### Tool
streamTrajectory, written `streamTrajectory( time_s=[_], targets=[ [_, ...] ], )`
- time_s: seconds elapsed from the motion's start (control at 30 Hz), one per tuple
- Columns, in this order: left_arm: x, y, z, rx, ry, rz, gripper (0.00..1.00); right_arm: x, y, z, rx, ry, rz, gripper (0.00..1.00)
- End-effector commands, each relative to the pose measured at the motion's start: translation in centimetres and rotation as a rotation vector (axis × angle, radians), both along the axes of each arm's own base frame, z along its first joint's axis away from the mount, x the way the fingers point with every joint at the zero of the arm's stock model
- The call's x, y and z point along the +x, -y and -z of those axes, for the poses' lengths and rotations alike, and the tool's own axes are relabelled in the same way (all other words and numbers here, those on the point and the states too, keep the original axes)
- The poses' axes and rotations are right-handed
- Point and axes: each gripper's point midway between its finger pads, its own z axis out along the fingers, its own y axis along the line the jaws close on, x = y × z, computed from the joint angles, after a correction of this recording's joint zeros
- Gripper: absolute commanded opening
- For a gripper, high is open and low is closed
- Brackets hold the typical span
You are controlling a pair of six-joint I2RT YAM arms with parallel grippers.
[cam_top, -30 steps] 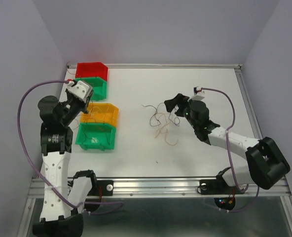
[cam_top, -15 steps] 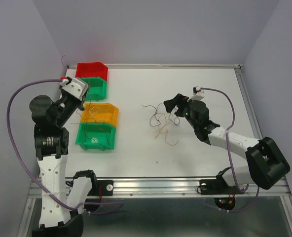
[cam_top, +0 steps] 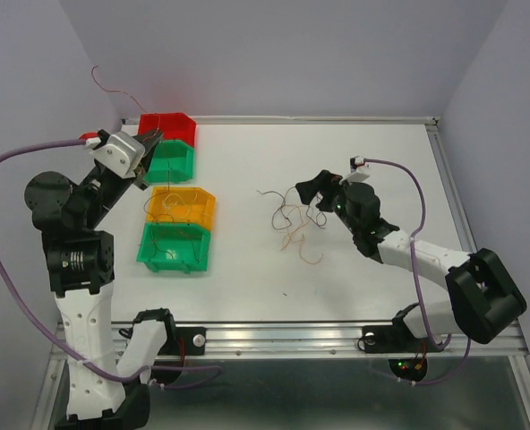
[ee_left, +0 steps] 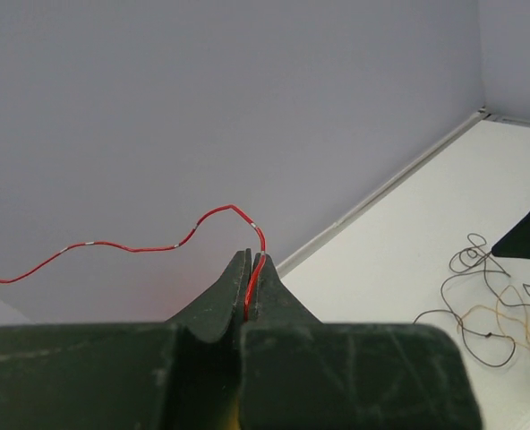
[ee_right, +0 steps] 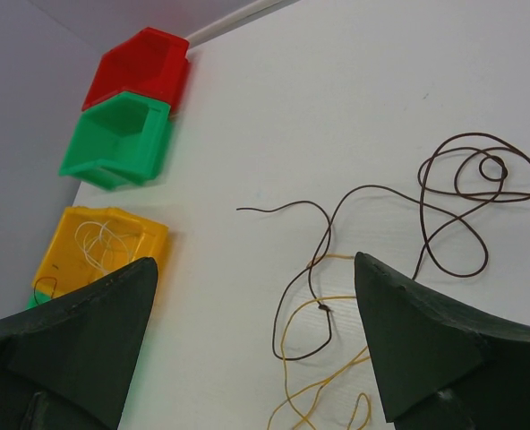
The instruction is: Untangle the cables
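1. Where the wall fills the upper left of the top view, the left gripper [ee_left: 250, 255] is raised above the left edge of the table [cam_top: 363, 152]. It is clenched on a red wire [ee_left: 231, 207].
2. In the left wrist view, that wire runs up from between the meeting jaws at lower centre. It then arcs left across the wall to the frame's left edge, clear of the table.
3. Just right of that gripper in the top view, four bins sit in the left part of the table. A red bin [cam_top: 166, 124] touches an upper green bin [cam_top: 172, 159] below it. Lower down, an orange bin [cam_top: 183, 205] touches a lower green bin [cam_top: 174, 247].
4. The orange bin holds pale curly strands, and thin dark strands lie in the lower green bin.
5. At the centre of the table lies the tangle [cam_top: 292, 220], loose and flat. A brown wire [ee_right: 453, 193] loops at the right wrist view's right, and a yellow wire [ee_right: 314, 363] curls at lower centre.
6. Just right of the tangle, the right gripper [cam_top: 316, 192] is released, its jaws spread wide. They hover well above the strands and touch none that can be seen.
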Motion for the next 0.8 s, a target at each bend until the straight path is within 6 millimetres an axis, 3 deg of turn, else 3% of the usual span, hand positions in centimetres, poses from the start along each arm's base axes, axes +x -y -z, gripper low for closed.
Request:
streamTrajectory(
  time_s=[0.0, 0.27, 0.47, 0.6, 0.7, 0.77],
  targets=[
    [0.5, 1.1, -1.9, -0.062, 0.009, 0.084, 0.0, -0.2, -0.3, -0.8, 0.022, 0.04, -0.019, 0.95],
    [0.9, 2.5, 0.7, -0.107, -0.039, 0.191, 0.0, -0.3, -0.4, -0.9, 0.025, 0.044, -0.027, 0.95],
    [1.8, 2.6, 5.0, -0.104, -0.115, 0.202, 0.0, -0.3, -0.4, -0.9, 0.027, 0.043, -0.027, 0.95],
    [2.0, 2.5, 8.8, -0.077, -0.185, 0.195, 0.0, -0.4, -0.4, -1.1, 0.031, 0.046, -0.028, 0.95],
    [1.9, 2.5, 10.8, -0.068, -0.212, 0.192, 0.0, -0.4, -0.4, -1.0, 0.03, 0.045, -0.026, 0.95],
    [1.6, 2.5, 10.9, -0.053, -0.196, 0.19, 0.0, -0.4, -0.5, -0.9, 0.029, 0.043, -0.031, 0.95]
  ],
)
